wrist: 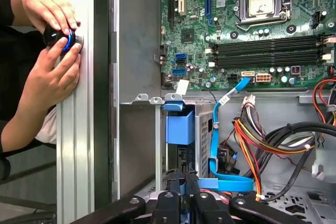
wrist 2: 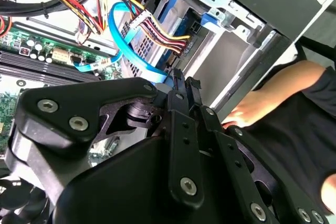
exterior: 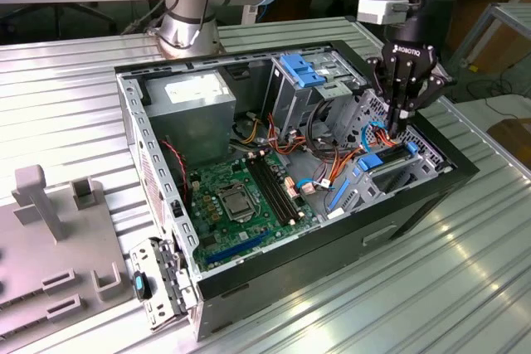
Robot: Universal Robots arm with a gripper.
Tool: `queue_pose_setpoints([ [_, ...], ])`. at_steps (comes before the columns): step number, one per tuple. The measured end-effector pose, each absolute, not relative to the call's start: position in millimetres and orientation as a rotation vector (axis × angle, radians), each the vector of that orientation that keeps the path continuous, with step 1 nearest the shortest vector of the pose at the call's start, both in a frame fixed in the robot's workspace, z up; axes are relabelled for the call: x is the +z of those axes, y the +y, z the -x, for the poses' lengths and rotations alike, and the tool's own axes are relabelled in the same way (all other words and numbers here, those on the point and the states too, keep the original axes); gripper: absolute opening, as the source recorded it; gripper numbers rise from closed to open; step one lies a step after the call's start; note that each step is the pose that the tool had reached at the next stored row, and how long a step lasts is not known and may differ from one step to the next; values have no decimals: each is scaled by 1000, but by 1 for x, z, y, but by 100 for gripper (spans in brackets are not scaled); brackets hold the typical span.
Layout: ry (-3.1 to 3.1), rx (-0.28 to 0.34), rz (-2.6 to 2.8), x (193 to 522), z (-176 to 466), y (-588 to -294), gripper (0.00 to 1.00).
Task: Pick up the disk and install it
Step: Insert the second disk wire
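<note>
The gripper (exterior: 404, 126) stands low in the open computer case (exterior: 249, 283), fingers drawn together at the cables beside the blue-railed disk (exterior: 387, 157) in its drive bay — cable-handling step.

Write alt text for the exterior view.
A black gripper reaches into an open computer case beside a blue-railed disk in its bay. A green motherboard and grey power supply sit inside.
</note>
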State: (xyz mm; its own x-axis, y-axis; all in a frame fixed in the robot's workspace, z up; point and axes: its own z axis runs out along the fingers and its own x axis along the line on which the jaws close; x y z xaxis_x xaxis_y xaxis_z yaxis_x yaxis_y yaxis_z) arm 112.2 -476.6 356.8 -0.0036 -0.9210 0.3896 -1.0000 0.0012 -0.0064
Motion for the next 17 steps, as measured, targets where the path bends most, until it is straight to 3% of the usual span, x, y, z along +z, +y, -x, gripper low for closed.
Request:
queue_pose_setpoints([
  [9,-2082,298,-2080,354,-109,-497,16],
  [17,-2091,297,-2118,351,-109,-510,16],
])
